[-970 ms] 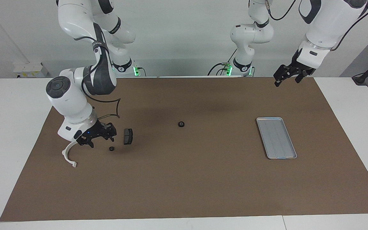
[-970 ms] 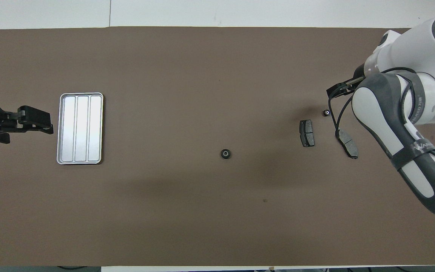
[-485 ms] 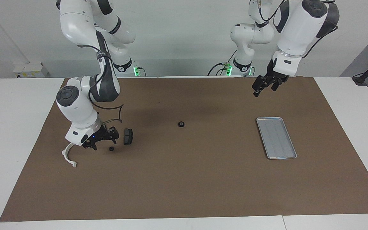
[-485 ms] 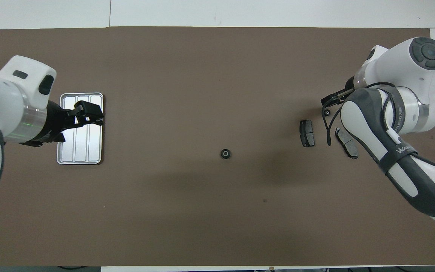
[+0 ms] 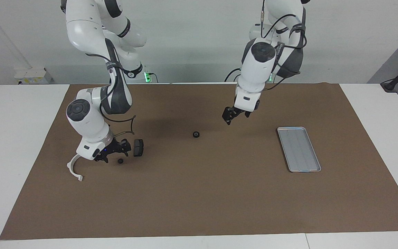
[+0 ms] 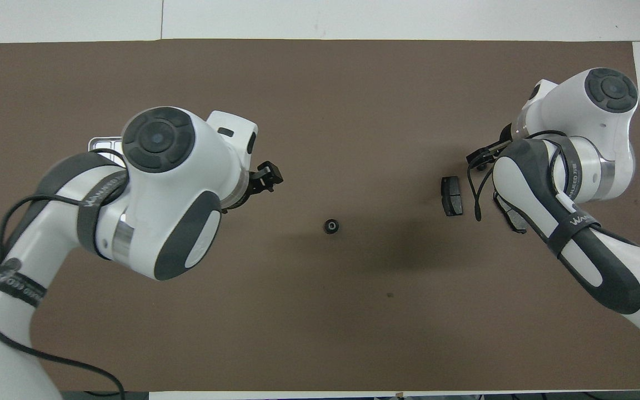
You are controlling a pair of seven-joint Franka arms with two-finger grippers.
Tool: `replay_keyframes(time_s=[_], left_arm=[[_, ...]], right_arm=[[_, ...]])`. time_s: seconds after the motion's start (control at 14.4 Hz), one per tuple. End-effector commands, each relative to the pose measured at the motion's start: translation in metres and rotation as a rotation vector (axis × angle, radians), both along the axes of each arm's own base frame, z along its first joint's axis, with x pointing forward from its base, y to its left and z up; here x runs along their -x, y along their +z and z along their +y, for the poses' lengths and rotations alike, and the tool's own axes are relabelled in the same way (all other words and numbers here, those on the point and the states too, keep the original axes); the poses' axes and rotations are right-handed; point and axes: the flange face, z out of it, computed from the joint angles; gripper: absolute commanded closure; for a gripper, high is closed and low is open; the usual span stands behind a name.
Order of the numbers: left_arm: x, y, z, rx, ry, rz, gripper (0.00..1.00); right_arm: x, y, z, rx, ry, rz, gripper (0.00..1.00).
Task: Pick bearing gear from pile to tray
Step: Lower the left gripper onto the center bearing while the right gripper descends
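The tray looks like bare metal, silver-grey with a dull satin sheen and faint ribs along its floor. The mat covering the table is matt brown, like paper or card, with a flat, slightly grainy surface. The small round bearing is black and faintly shiny. The brake pad is dark grey and matt. The curved bracket looks like smooth white plastic. Both arms wear glossy white shells with dark grey panels.

Left pincer open aloft; right pincer low, open.
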Motion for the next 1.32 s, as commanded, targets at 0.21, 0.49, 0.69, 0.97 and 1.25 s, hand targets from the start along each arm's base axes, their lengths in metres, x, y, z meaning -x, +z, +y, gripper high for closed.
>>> replay_keyframes(time_s=[0.21,0.49,0.69,0.97,1.25], left_arm=[[-0.015,-0.080,-0.093,0.011,0.050,-0.006,0.00],[0.003,-0.099,-0.119,0.030,0.015,-0.037,0.00],[0.032,-0.127,-0.124,0.002,-0.021,-0.010,0.00],[0.041,-0.136,-0.120,0.002,-0.020,-0.012,0.00],[0.039,-0.136,-0.121,0.024,-0.002,-0.036,0.00]], right_arm=[[0.003,-0.012,-0.003,0.010,0.026,-0.001,0.08],[0.001,-0.025,-0.007,0.003,0.021,-0.009,0.10],[0.001,-0.028,-0.007,0.003,0.022,-0.005,0.10],[0.000,-0.038,-0.007,-0.002,0.020,-0.007,0.12],[0.000,-0.043,-0.006,-0.002,0.021,0.001,0.16]])
